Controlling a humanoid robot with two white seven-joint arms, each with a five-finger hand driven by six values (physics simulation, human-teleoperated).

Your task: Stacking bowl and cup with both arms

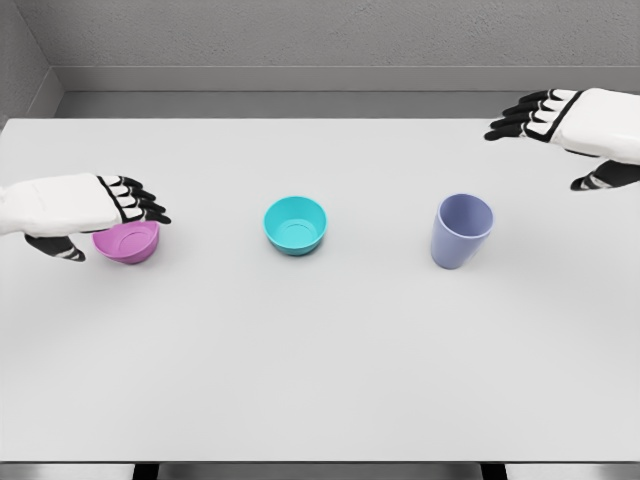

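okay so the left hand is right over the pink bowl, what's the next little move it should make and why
Probably lower the left hand a little and close its fingers on the rim of the pink bowl. The hand hovers open over the bowl's far edge and grips nothing yet. The teal bowl stands free at the table's middle, a likely place to stack. The right hand is open, behind and to the right of the purple cup.

You have wide gaps between the pink bowl (128,242), teal bowl (295,224) and blue cup (461,231) — a hand fits through either. Left hand (95,205) covers the pink bowl's rim; table (320,380) front is open.
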